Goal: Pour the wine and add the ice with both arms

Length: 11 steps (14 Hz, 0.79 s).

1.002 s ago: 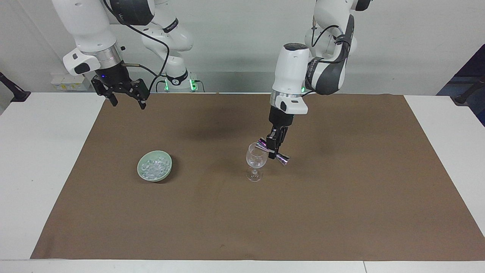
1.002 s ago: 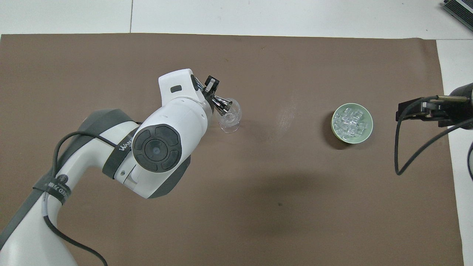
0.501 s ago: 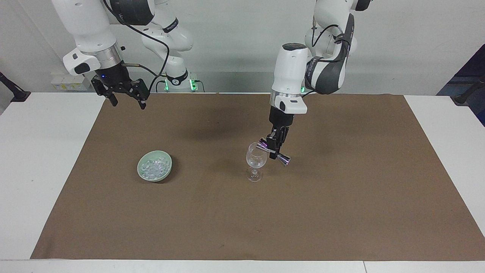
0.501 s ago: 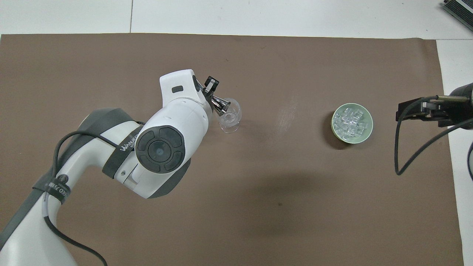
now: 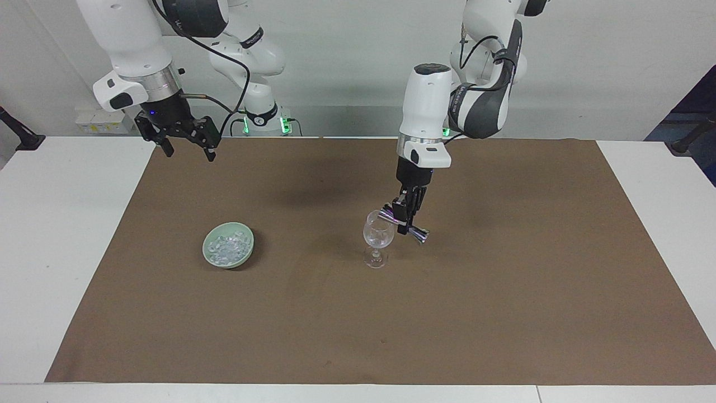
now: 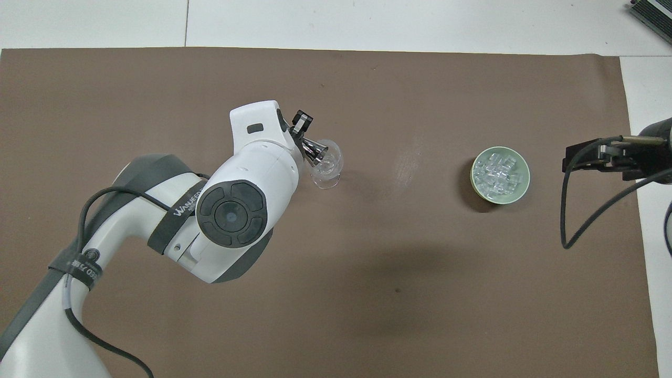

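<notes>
A clear wine glass (image 5: 378,238) (image 6: 326,165) stands upright near the middle of the brown mat. My left gripper (image 5: 404,219) (image 6: 299,132) is shut on a shiny metal jigger (image 5: 403,224) (image 6: 314,150), tipped sideways with one mouth at the glass's rim. No wine shows in the glass. The ice (image 5: 226,247) (image 6: 497,171) lies heaped in a pale green bowl (image 5: 244,257) (image 6: 517,195) toward the right arm's end. My right gripper (image 5: 184,141) (image 6: 572,158) hangs open in the air over the mat's edge at the right arm's end, empty, its arm waiting.
The brown mat (image 5: 503,313) (image 6: 399,294) covers most of the white table (image 5: 61,224). A dark device's corner (image 6: 651,13) lies off the mat at the table's farthest corner at the right arm's end.
The left arm's upper links have shifted slightly; the jigger stays tipped at the glass. The right arm has not moved.
</notes>
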Tool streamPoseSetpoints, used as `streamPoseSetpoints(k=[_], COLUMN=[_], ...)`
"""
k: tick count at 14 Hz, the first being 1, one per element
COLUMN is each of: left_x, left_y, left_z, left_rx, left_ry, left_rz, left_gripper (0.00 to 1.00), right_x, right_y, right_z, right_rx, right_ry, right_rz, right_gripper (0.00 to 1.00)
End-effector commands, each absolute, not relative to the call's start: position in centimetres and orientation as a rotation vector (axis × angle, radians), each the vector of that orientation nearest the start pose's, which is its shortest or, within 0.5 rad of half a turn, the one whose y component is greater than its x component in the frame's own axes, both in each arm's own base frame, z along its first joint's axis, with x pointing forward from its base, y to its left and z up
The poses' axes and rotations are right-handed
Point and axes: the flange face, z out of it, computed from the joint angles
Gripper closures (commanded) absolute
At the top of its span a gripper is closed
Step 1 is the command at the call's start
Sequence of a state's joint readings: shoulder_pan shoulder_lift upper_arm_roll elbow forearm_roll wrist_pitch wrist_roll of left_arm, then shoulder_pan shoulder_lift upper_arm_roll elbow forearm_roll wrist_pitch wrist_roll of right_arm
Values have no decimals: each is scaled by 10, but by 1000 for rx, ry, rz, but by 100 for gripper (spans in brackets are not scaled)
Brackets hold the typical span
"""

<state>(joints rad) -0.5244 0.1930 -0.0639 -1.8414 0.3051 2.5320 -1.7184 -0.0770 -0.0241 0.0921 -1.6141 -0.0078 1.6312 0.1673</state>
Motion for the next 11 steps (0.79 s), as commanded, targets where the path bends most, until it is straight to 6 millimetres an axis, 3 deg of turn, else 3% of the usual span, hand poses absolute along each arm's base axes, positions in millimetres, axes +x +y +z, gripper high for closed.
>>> streamPoseSetpoints(k=[1,11], left_x=[535,534], left_y=[-363,-365], left_z=[485,485], left_rx=[-3047,-3047], left_ry=[-1520,-1526], left_rz=[-729,-727], left_gripper=[100,100], right_x=[548,548], right_y=[3,3], right_z=[623,623], right_rx=[-3136,-3136], right_ry=[217,217], right_rz=[-77,-77], right_gripper=[0,0])
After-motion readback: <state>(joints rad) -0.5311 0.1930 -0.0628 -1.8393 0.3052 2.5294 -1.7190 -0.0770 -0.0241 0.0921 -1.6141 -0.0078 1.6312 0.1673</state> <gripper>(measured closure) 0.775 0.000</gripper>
